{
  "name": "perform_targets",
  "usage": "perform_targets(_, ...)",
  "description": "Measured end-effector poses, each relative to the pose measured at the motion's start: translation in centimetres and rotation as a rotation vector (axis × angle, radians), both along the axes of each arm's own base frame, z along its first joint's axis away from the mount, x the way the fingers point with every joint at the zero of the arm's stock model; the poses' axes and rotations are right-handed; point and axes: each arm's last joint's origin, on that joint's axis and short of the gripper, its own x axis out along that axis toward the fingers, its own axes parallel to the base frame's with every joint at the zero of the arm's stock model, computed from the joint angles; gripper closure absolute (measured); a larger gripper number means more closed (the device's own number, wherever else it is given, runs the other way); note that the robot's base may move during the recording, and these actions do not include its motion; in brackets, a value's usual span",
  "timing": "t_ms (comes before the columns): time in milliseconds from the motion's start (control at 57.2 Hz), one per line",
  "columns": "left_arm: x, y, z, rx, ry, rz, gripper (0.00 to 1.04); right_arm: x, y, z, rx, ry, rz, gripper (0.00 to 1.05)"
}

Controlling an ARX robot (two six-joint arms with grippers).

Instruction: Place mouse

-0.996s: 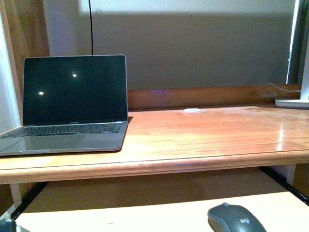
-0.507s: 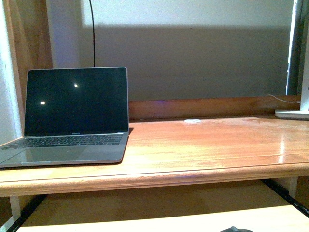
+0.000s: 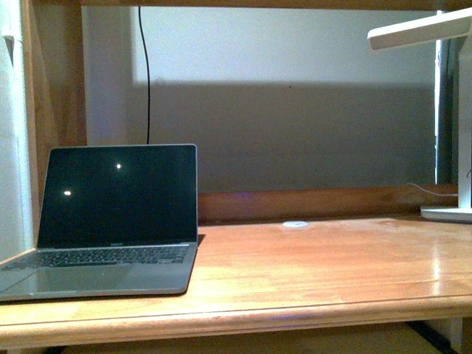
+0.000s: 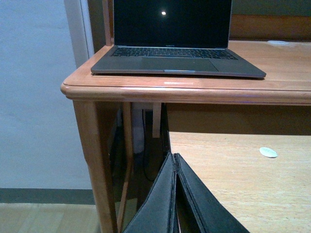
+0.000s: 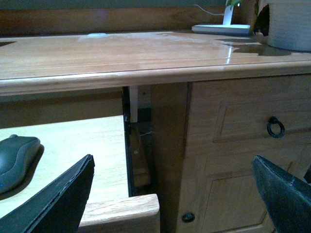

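Note:
The dark grey mouse [image 5: 17,158] lies on the pale pull-out shelf [image 5: 82,145] under the desk, seen only in the right wrist view. My right gripper [image 5: 172,194] is open and wide, level with the shelf's front corner, the mouse just beyond one finger [image 5: 58,201]. My left gripper [image 4: 175,165] is shut with nothing in it, over the shelf's other end [image 4: 233,170]. The front view holds no mouse and no gripper.
An open laptop [image 3: 110,221] with a dark screen sits on the wooden desk top [image 3: 310,273]. A small white disc [image 3: 295,223] lies near the desk's back board, another white disc [image 4: 268,152] on the shelf. A white lamp [image 3: 457,110] stands far right. A drawer unit [image 5: 243,145] flanks the shelf.
The front view has tilted upward: the laptop and desk sit lower in the picture, the lamp head has come into view, and the mouse and shelf have dropped out of it.

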Motion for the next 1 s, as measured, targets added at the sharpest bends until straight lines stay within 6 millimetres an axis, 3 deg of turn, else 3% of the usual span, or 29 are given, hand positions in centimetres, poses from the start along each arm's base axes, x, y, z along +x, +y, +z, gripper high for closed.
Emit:
perform_targets(122,0.0,0.5,-0.3,0.0,-0.003,0.003,1.02,0.9,0.7,0.7,0.083,0.101,0.288,0.07)
perform_targets(245,0.0,1.5,-1.3,0.002,-0.003,0.005,1.02,2.3,2.2,3.6,0.074,0.013,0.344,0.07)
perform_targets(367,0.0,1.7,-1.6,0.003,0.004,0.008,1.02,3.5,3.8,5.1,0.05,-0.015,0.381,0.07)
perform_targets(612,0.0,1.7,-1.6,0.003,0.002,0.01,1.02,4.8,7.4,5.3,-0.048,0.052,0.464,0.07)
perform_targets(821,0.0,1.7,-1.6,0.003,0.002,0.01,1.02,5.2,10.2,4.3,-0.146,0.144,0.546,0.07)
perform_targets(996,0.0,1.7,-1.6,0.003,0.002,0.01,0.71,6.7,12.5,3.7,-0.202,0.2,0.56,0.07)
